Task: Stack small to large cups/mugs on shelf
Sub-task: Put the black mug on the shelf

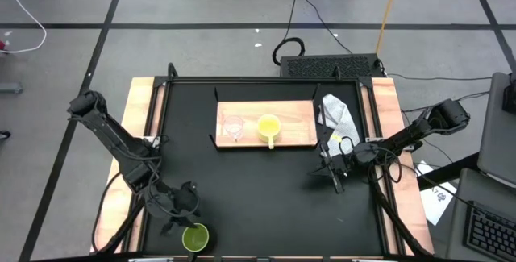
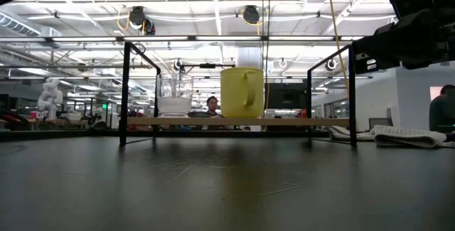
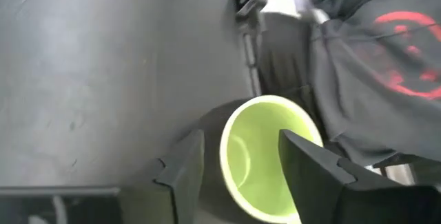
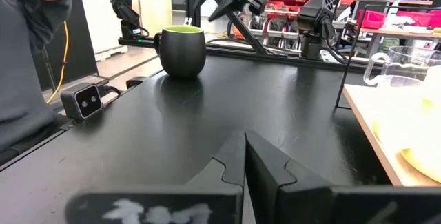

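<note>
The dark olive-green mug (image 1: 195,238), lime inside, stands upright on its base on the black table near the front left corner; it also shows in the right wrist view (image 4: 183,50). My left gripper (image 3: 241,138) hangs open just over its rim, one finger outside the wall and the other over the opening. On the wooden shelf (image 1: 298,123), raised on black legs (image 2: 284,122), stand the clear glass cup (image 1: 234,127) and the yellow mug (image 1: 268,126). My right gripper (image 4: 244,141) waits shut at the table's right.
A crumpled pale cloth (image 1: 339,113) lies at the shelf's right end. A small camera box (image 4: 86,100) sits at the table's near edge. A person in a grey hooded top (image 3: 372,58) is close in front of the green mug. Bare black table lies between mug and shelf.
</note>
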`<state>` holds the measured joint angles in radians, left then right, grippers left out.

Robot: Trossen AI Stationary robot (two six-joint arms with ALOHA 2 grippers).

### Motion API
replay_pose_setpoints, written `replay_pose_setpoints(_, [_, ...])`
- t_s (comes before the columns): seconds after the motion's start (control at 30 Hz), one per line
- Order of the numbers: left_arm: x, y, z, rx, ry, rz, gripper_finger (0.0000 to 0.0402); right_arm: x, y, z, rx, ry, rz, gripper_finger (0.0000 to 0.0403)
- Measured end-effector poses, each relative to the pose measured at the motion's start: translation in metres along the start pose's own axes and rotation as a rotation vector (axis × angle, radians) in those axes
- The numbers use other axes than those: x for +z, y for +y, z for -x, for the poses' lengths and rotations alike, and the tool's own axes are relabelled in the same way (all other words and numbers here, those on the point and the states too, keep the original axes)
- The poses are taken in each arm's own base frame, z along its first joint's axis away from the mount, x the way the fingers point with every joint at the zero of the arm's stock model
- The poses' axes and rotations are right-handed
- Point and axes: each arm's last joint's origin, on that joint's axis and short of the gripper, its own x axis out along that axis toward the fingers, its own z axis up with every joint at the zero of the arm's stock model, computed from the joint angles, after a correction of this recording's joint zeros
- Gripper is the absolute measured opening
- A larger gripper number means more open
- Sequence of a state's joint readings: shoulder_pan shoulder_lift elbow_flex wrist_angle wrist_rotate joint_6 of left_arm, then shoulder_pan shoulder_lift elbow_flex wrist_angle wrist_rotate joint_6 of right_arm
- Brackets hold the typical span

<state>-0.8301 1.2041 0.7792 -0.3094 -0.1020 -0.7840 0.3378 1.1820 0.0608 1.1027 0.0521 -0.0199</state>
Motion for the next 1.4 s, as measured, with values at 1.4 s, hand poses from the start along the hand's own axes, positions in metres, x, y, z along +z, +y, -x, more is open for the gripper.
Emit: replay_pose_setpoints(1.4, [-0.006, 0.02, -0.039, 0.048, 0.218, 0.109, 0.017, 0.0, 0.0, 0.0, 0.0, 0.0, 0.002, 0.0])
